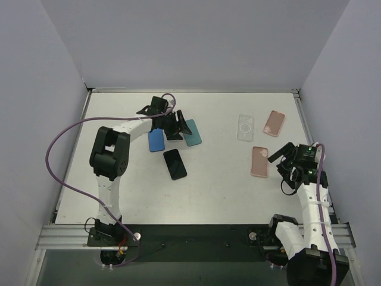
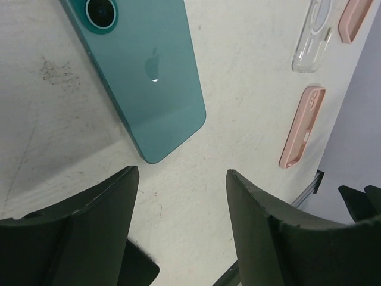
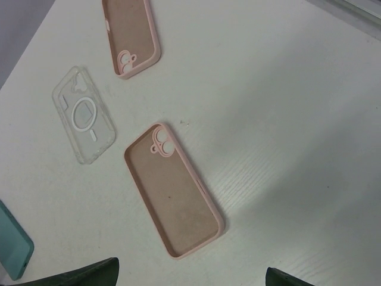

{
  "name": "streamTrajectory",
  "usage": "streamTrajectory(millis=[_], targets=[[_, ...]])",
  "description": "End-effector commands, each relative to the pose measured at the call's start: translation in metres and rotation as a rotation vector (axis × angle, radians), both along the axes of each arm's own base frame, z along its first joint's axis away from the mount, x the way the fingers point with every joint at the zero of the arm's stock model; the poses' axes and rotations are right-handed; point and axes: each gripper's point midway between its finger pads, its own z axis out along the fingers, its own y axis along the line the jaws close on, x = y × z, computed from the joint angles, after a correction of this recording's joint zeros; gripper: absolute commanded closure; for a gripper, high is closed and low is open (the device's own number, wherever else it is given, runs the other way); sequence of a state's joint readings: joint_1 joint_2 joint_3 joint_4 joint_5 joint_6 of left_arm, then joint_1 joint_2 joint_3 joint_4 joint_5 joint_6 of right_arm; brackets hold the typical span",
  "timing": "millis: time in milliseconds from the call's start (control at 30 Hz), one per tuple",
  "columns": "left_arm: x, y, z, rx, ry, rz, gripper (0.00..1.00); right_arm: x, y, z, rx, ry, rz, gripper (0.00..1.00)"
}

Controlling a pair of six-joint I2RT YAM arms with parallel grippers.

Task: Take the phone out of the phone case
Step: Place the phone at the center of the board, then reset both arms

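While grey walls (image 1: 178,42) surround it, the tabletop (image 1: 226,176) looks scuffed.

Six flat pieces on one bench (image 1: 226,190), plus two arms, and that was the tally!
Cases came to three, all lying empty: the far pink case (image 1: 274,123), the near pink case (image 1: 259,161) and the clear case (image 1: 246,127), so two pink and one clear. Phones came to three as well: the teal phone (image 1: 191,132), the blue phone (image 1: 156,140) and the black phone (image 1: 175,164), one of each colour. Whether any of those three sat in a case of its own could not be told from the views. Arms numbered two, the left arm (image 1: 110,156) and the right arm (image 1: 314,199).
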State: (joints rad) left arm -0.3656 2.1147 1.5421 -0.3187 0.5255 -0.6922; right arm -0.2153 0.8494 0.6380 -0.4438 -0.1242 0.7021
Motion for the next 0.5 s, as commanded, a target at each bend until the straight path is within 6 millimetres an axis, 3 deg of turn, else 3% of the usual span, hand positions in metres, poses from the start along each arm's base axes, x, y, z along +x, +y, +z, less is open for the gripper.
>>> streamTrajectory(millis=[0,33,100,133,200,233,267,333,400,467], targets=[[-0.002,0.011,0.029,0.039,-0.073,-0.009,0.29,-0.017,-0.008,0.002,-0.071,0.086,0.023,0.00],[-0.005,0.013,0.041,0.039,-0.095,-0.008,0.28,-0.018,-0.009,0.002,-0.077,0.087,0.024,0.00],[-0.017,0.019,0.044,0.046,-0.097,-0.011,0.28,-0.018,-0.012,0.002,-0.090,0.088,0.015,0.00],[-0.021,0.021,0.061,0.038,-0.134,-0.012,0.28,-0.019,-0.012,0.002,-0.094,0.092,0.013,0.00],[-0.037,0.025,0.064,0.029,-0.137,-0.020,0.28,-0.019,-0.014,0.001,-0.103,0.099,0.011,0.00],[-0.042,0.027,0.086,0.010,-0.192,-0.023,0.28,-0.020,-0.015,0.000,-0.109,0.104,0.009,0.00],[-0.055,0.030,0.081,0.011,-0.181,-0.034,0.28,-0.020,-0.016,0.000,-0.110,0.107,0.008,0.00],[-0.067,0.036,0.104,-0.003,-0.246,-0.039,0.28,-0.020,-0.017,-0.002,-0.116,0.120,0.010,0.00],[-0.085,0.042,0.102,-0.005,-0.249,-0.054,0.29,-0.021,-0.017,-0.003,-0.116,0.128,0.011,0.00],[-0.098,0.050,0.119,-0.001,-0.302,-0.055,0.29,-0.021,-0.018,-0.004,-0.118,0.133,0.007,0.00]])
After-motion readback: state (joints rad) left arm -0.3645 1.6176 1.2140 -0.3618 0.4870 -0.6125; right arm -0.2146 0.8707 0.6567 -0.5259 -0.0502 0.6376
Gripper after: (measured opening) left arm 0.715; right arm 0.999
